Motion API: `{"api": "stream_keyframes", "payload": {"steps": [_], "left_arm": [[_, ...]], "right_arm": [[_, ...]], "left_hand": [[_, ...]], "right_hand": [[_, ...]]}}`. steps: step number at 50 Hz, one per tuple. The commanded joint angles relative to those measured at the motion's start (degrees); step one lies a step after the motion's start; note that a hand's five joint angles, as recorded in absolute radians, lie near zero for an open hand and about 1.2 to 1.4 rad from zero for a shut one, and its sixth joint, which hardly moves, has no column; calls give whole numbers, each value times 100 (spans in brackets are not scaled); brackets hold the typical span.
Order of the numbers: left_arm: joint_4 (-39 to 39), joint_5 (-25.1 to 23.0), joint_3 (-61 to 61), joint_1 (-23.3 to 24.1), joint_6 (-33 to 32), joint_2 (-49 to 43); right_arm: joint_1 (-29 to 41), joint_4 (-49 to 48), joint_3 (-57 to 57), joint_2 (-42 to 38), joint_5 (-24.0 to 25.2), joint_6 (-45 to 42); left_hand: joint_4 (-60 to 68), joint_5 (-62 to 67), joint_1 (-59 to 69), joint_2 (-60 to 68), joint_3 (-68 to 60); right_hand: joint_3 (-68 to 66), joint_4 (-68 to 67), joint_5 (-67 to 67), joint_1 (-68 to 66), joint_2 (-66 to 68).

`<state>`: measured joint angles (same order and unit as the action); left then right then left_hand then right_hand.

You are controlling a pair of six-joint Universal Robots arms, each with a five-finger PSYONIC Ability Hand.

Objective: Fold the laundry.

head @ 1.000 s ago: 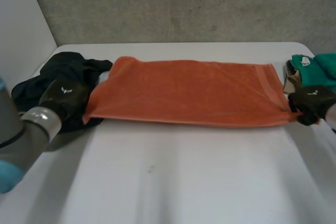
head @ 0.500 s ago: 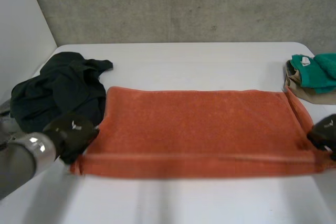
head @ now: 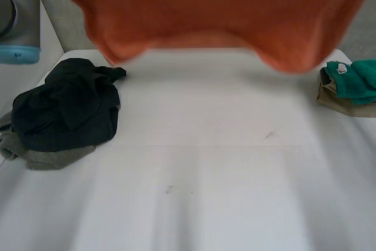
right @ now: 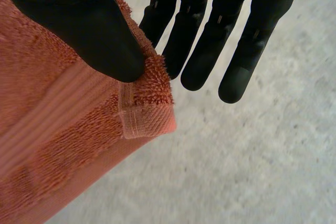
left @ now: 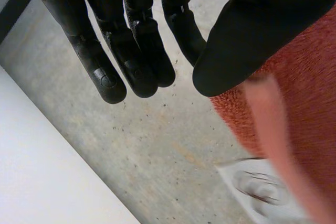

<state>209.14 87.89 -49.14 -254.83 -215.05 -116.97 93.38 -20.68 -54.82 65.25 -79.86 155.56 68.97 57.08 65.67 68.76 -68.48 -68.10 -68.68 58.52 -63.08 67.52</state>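
Item 1. Orange terry towel [head: 217, 10]: hangs in the air, spread wide across the 12 o'clock side of the head view, well above the table. Its lower edge sags in uneven waves, lowest toward 1 o'clock.

Item 2. Left hand [left: 136, 35]: the thumb [left: 252, 40] clamps the towel's upper edge, and what it clamps against is hidden behind it. The other fingers are straight, close side by side, clear of the cloth. A white label [left: 257, 187] with a printed mark sits beside the towel's edge, past the thumb tip.

Item 3. Right hand [right: 207, 35]: the thumb [right: 89, 19] pinches a hemmed corner of the towel against the nearest finger. The remaining fingers are straight, slightly spread, off the cloth.

Item 4. Left arm [head: 17, 16]: a grey joint with a light-blue cap, raised at 10 o'clock in the head view.

Item 5. White table [head: 205, 192]: a flat top below the towel.

Item 6. Crumpled black garment [head: 64, 110]: lies at 9 o'clock on the table, on top of a grey-olive cloth [head: 50, 158] that shows at the pile's 7 o'clock edge.

Item 7. Green cloth [head: 355, 77]: rests at the table's 3 o'clock edge, on a tan cloth [head: 343, 105].
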Motion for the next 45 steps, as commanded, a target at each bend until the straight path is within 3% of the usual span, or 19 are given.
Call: {"api": "stream_keyframes", "payload": {"steps": [1, 13, 24, 28, 32, 40, 45], "left_arm": [[-1200, -17, 90, -120, 173, -133], [-1218, -667, -2256, -322, 349, 25], [-1525, -1036, -4647, -313, 235, 403], [-2104, -1282, -5333, -480, -10, 921], [-3376, -1642, -5912, -691, -545, 1938], [-5636, -1836, -6134, -1017, -1460, 2890], [-5543, -1697, -5827, -841, -1637, 2531]], "right_arm": [[128, 696, -117, -91, 199, -148], [163, 1233, -1144, -522, 331, -877], [-179, 2937, -1892, -760, 243, -2108], [-486, 3895, -2225, -400, 199, -2424], [-969, 4896, -2918, 363, 182, -3274], [-1559, 5330, -3860, 1130, 375, -5148], [-1480, 5180, -3721, 832, 331, -4886]], "left_hand": [[1103, 1292, 1433, 1124, -1152], [1103, 1292, 1433, 1124, -1152], [1103, 1292, 1433, 1124, -1152], [1103, 1292, 1433, 1124, -1152], [1103, 1292, 1433, 1124, -1152], [1103, 1292, 1433, 1124, -1152], [1103, 1292, 1433, 1124, -1152]], "right_hand": [[-1190, -1132, 1148, -1692, 1248], [-1190, -1132, 1148, -1692, 1248], [-1190, -1132, 1148, -1692, 1248], [-1190, -1132, 1148, -1692, 1248], [-1190, -1132, 1148, -1692, 1248], [-1190, -1132, 1148, -1692, 1248], [-1190, -1132, 1148, -1692, 1248]]}}
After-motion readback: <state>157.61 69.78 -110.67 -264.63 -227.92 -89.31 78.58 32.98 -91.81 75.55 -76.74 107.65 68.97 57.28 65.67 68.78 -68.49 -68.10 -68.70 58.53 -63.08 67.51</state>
